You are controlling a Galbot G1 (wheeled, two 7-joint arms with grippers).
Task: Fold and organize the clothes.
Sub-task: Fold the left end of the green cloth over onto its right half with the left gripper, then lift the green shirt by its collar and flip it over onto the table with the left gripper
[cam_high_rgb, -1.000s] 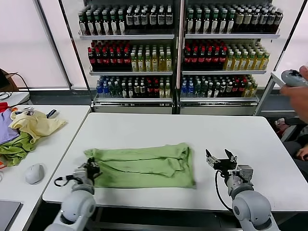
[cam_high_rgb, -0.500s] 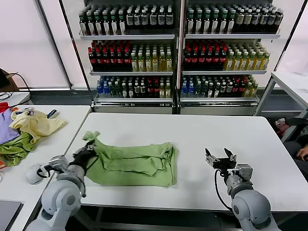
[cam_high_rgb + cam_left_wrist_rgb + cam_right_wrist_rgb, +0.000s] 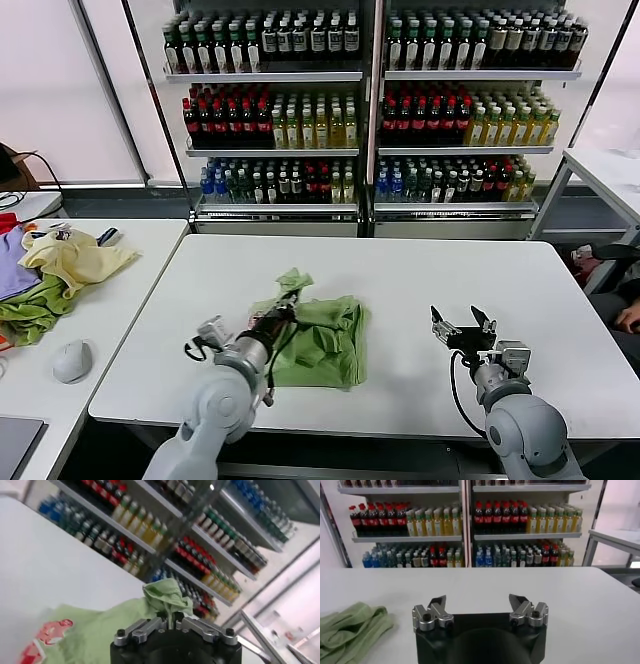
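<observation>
The clothes are one light green shirt [image 3: 325, 345], lying bunched on the white table [image 3: 450, 280] in the head view. My left gripper [image 3: 284, 312] is shut on one end of the shirt and holds that end lifted above the rest of the cloth. In the left wrist view a fold of the shirt [image 3: 167, 594] rises from between the closed jaws of the left gripper [image 3: 170, 622], and the red-pink printed patch [image 3: 47, 635] shows lower down. My right gripper [image 3: 463, 328] hovers open to the right of the shirt, with nothing between its fingers [image 3: 477, 605]. The shirt's edge [image 3: 350, 627] lies off to its side.
A heap of pale yellow, green and purple garments [image 3: 50, 270] and a grey mouse [image 3: 72, 360] lie on the side table to the left. Shelves of bottles [image 3: 370, 100] stand behind the table. Bare tabletop surrounds the right gripper.
My left gripper has carried the shirt's left end up and to the right, over the rest of the cloth. The shirt now lies narrower and doubled. The right arm has stayed put.
</observation>
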